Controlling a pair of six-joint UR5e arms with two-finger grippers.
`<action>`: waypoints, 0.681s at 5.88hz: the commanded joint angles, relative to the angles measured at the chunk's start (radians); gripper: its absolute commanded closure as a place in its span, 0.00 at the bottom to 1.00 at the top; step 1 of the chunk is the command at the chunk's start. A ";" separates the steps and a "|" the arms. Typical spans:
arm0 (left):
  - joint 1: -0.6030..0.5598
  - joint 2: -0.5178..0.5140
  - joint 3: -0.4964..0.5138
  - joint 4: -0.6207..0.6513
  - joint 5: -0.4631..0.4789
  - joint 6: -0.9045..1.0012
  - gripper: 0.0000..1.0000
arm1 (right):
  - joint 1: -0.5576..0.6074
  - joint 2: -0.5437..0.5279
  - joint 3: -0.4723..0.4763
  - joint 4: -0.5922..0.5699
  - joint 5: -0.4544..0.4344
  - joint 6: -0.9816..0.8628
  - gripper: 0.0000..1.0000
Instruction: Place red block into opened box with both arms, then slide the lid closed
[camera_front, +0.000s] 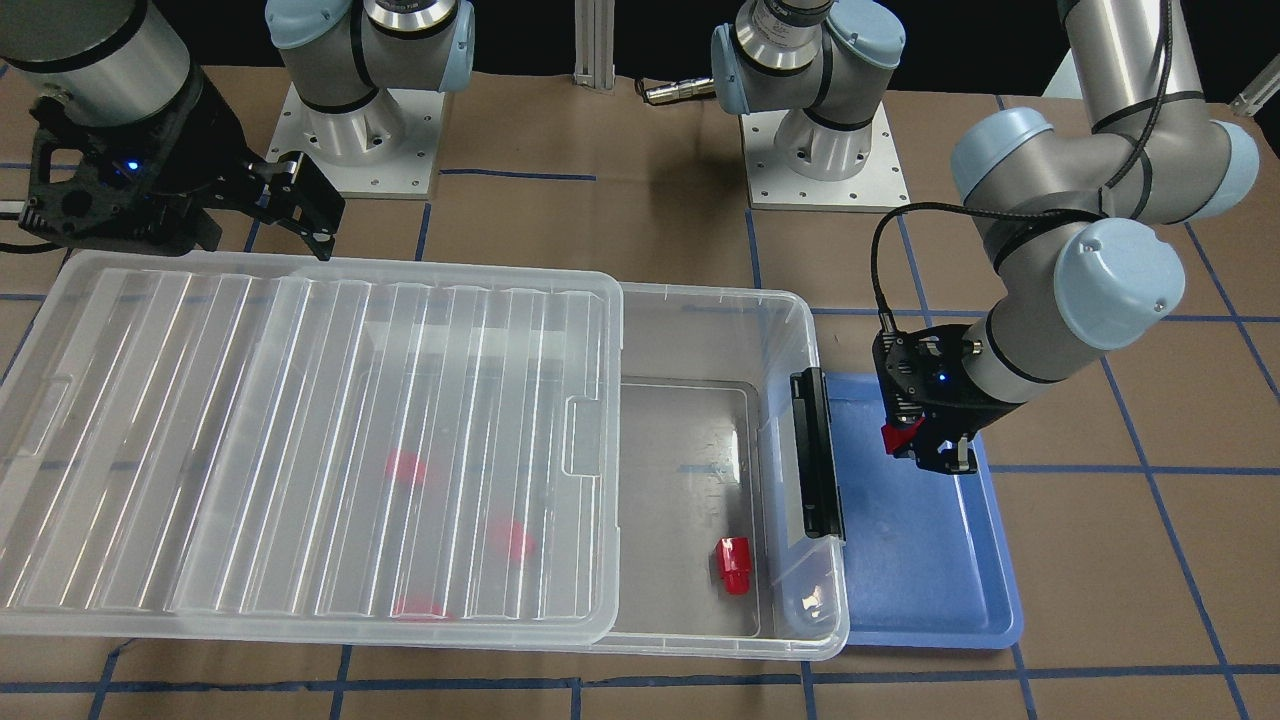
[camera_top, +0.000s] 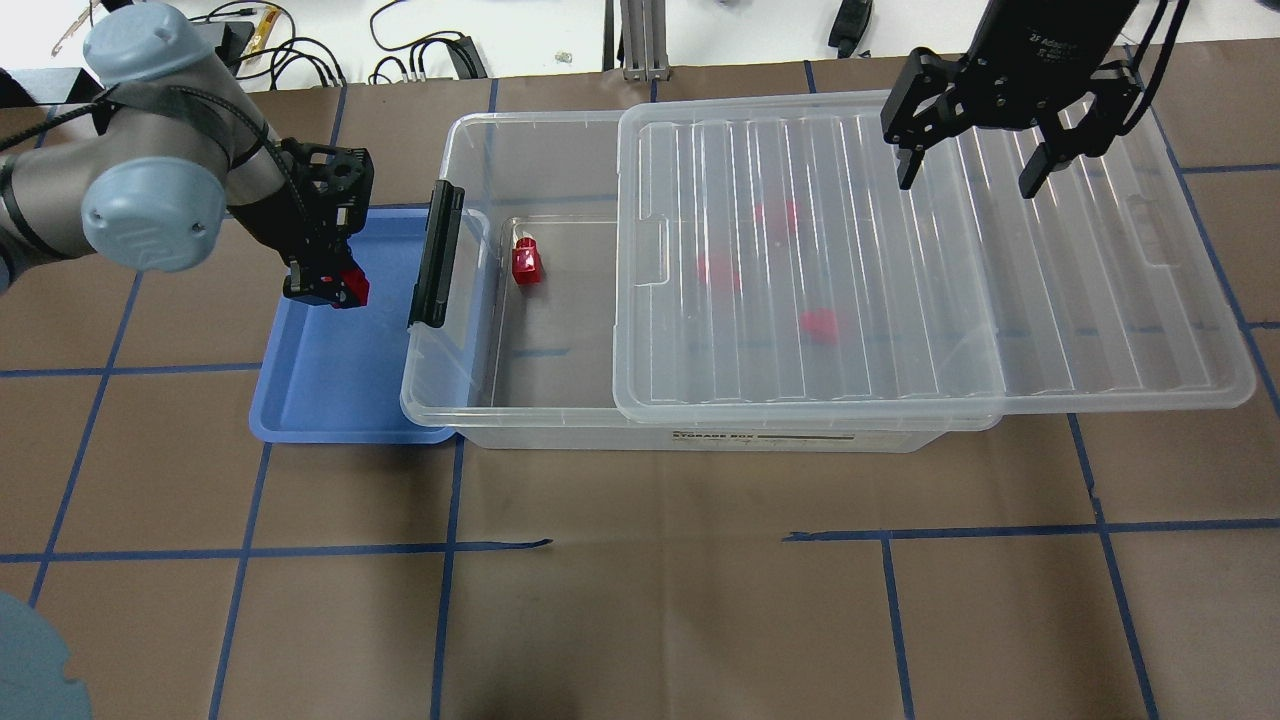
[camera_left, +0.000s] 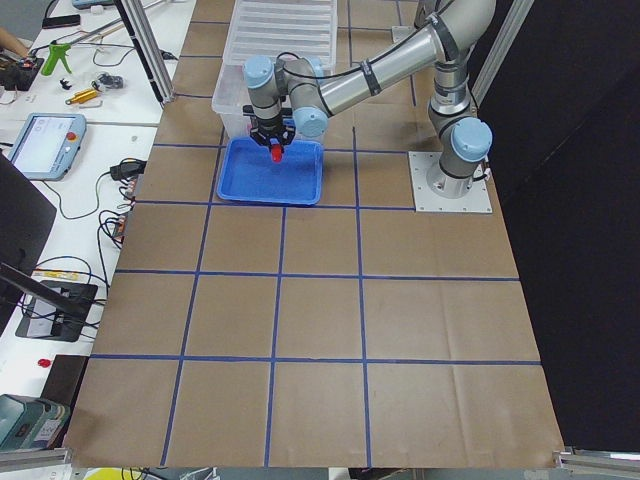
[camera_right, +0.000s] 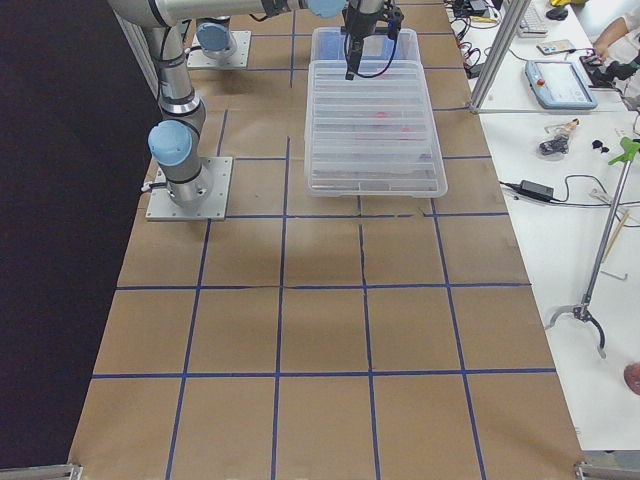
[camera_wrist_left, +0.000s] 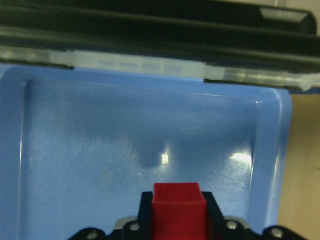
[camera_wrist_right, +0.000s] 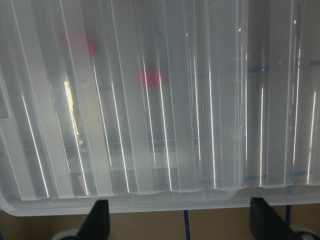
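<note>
Because the lid (camera_front: 300, 440) is slid toward the left of the front-facing frame, the box (camera_front: 815, 600) shows an open gap at center right. I judge that gap is left as the drop zone. 1 loose block (camera_front: 733, 565) lies there, and 3 red smears (camera_front: 405, 467) show through the lid. The left gripper (camera_front: 925, 452) hangs at right over the blue tray (camera_front: 1000, 620), just beyond the black latch bar (camera_front: 818, 450). It is clamped on the red block (camera_front: 900, 437), which pokes out on the side facing the box. The right gripper (camera_front: 300, 215) sits at upper left by the lid's far edge, spread wide and holding nothing. I read that as staging for the lid push.

From overhead, the red block is at left, over the tray and just short of the latch bar. The spread right gripper is at upper right above the lid, and I cannot tell whether it touches.

The left view shows the red block held over the blue tray, and the right view shows the right gripper above the lidded box.

On the left wrist camera, the red block fills bottom center, pinched between the 2 dark fingers (camera_wrist_left: 212, 215). The tray floor lies beyond it and the latch bar runs across the top.

On the right wrist camera, the fingertips (camera_wrist_right: 97, 222) stand wide apart at the bottom corners, with the lid's edge and brown table between them.
</note>
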 joint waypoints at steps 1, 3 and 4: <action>-0.070 0.065 0.089 -0.110 -0.048 -0.137 0.98 | 0.001 -0.003 0.000 0.000 -0.024 0.006 0.00; -0.214 0.072 0.089 -0.095 -0.068 -0.343 0.98 | 0.001 -0.001 0.002 -0.003 -0.024 0.006 0.00; -0.277 0.058 0.052 0.006 -0.068 -0.380 0.98 | 0.001 -0.001 0.000 -0.001 -0.026 0.000 0.00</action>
